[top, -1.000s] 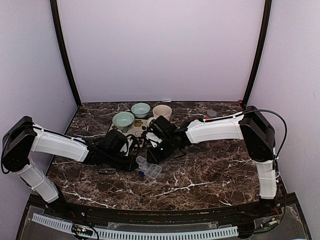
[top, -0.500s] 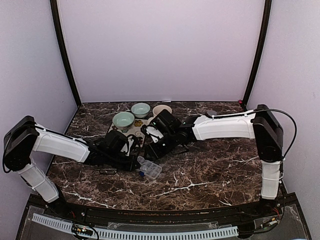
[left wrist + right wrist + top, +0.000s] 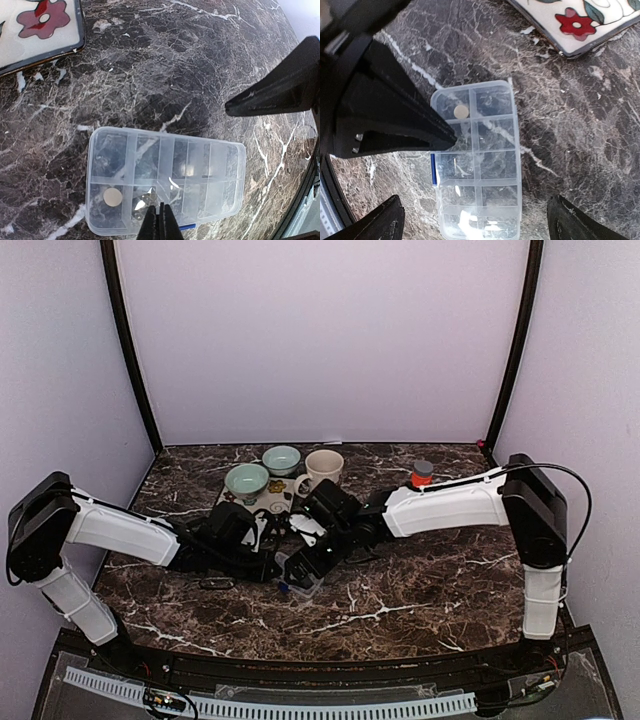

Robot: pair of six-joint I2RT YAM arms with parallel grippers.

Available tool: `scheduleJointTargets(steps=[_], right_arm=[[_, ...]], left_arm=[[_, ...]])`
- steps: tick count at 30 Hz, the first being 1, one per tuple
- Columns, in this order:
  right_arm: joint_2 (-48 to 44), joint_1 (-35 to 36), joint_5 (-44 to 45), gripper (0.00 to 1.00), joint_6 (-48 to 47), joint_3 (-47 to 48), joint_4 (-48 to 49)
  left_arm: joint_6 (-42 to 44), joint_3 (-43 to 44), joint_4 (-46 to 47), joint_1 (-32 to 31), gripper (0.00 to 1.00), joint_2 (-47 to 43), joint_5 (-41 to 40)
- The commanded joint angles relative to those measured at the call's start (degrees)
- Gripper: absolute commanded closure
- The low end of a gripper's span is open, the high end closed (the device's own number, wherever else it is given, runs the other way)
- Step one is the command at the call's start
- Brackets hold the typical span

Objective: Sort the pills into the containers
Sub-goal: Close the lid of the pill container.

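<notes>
Two pincers are crowding over one small pill box (image 3: pixel 165 165), and most of your risk is coming from this. The box is lying flat on the marble table (image 3: pixel 450 570), near the flowered tray (image 3: pixel 580 30) but apart from it, and one pale round pill (image 3: pixel 113 196) is sitting in a corner compartment. The left pincer (image 3: pixel 159 217) is clenched with nothing visible between its tips. It is pointing down at the near edge of the box, touching the rim or hanging just above it; I cannot tell which. The right pincer (image 3: pixel 475 220) is spread wide and is carrying nothing, and in its wrist view the box is lying between its two fingers. If you are lowering the right arm from here, I think a finger could be striking the left pincer, because the black body of that one is reaching right over the same compartments. The box is looking light and nothing is fixing it to the table, so a push from the closed left tips on one edge could be sliding it or tilting it, and then the pill could be jumping into a wrong compartment or out on the marble. You are probably safer when one arm is moving at a time.
</notes>
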Motion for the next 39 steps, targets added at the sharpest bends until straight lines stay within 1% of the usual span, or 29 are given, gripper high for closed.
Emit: scheduleJointTargets(steps=[1,6,17,39], right_arm=[[-2.6,2.0,2.7,0.0,-2.5,-1.5,3.7],[-2.5,3.1,3.9,0.0,-3.3,-2.4,5.9],[0.7,3.4,5.4,0.0,-5.0,-0.7,7.0],[5.3,3.5,4.0,0.0,-7.1,0.8,8.5]], left_arm=[[-0.6,-1.7,-2.7,0.8,0.99,1.0,0.9],[-0.6,-1.5,-2.7,1.2,1.0,1.3,1.2],[-0.6,-1.4,-2.7,1.5,1.0,1.5,1.7],[-0.9,-0.9,-3.0,2.5,1.0,1.8,2.9]])
